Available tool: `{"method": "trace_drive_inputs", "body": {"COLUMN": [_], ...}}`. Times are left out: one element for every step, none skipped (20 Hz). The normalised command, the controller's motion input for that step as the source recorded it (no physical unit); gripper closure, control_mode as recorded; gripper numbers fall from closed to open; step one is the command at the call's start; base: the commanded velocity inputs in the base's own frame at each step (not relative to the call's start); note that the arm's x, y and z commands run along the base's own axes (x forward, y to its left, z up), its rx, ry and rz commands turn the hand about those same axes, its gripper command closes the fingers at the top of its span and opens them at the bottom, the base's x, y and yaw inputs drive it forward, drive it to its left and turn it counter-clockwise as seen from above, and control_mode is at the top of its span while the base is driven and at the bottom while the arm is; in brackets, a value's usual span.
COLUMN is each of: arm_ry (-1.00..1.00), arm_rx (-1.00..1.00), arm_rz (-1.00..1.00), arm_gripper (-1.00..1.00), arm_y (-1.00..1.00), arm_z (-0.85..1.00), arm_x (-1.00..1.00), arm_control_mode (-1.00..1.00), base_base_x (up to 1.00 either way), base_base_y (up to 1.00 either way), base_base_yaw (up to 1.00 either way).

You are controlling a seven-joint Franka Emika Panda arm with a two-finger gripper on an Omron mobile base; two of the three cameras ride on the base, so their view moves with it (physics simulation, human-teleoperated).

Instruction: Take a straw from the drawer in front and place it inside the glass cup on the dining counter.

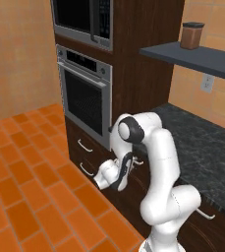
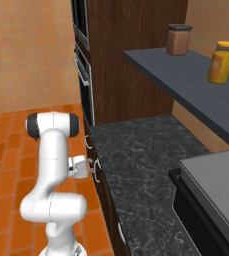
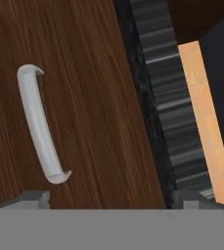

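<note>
Facing the flat dark-brown wooden drawer [image 3: 89,97], the two-finger gripper [image 3: 114,197] is held with its jaws spread wide and nothing between them. The curved silver bar handle [image 3: 39,132] is seen off to one side of the fingertips [image 3: 35,198], apart from them. Beyond the drawer front, the dark speckled granite counter [image 2: 136,165] is seen.

Orange tile floor [image 1: 20,162] spreads toward nine o'clock. A tall dark wood cabinet [image 1: 138,74] holds a steel oven [image 1: 84,101]. At three o'clock, a dark speckled worktop [image 2: 141,175] lies under a grey shelf [image 2: 186,80] against a tan wall [image 1: 15,54].
</note>
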Motion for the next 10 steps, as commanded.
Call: {"method": "trace_drive_inputs", "body": {"arm_ry": [0.0,0.0,0.0,0.0,0.0,0.0,0.0,0.0,0.01,0.01], "arm_rx": [0.0,0.0,0.0,0.0,0.0,0.0,0.0,0.0,0.0,0.0], "arm_rz": [0.0,0.0,0.0,0.0,0.0,0.0,0.0,0.0,0.0,0.0], "arm_gripper": [-1.0,-1.0,-1.0,-1.0,-1.0,-1.0,-1.0,-1.0,-1.0,-1.0], "arm_y": [-0.18,-0.2,-0.2,-0.21,-0.19,-0.18,-0.16,-0.15,-0.18,-0.19], "arm_z": [-0.21,-0.19,-0.23,-0.24,-0.3,-0.35,-0.39,-0.4,-0.4,-0.41], "arm_x": [0.55,0.57,0.56,0.56,0.53,0.5,0.47,0.46,0.46,0.43], "arm_control_mode": [-1.0,-1.0,-1.0,-1.0,-1.0,-1.0,-1.0,-1.0,-1.0,-1.0], "base_base_x": [0.0,0.0,0.0,0.0,0.0,0.0,0.0,0.0,0.0,0.0], "base_base_y": [0.0,0.0,0.0,0.0,0.0,0.0,0.0,0.0,0.0,0.0], "base_base_yaw": [0.0,0.0,0.0,0.0,0.0,0.0,0.0,0.0,0.0,0.0]}}
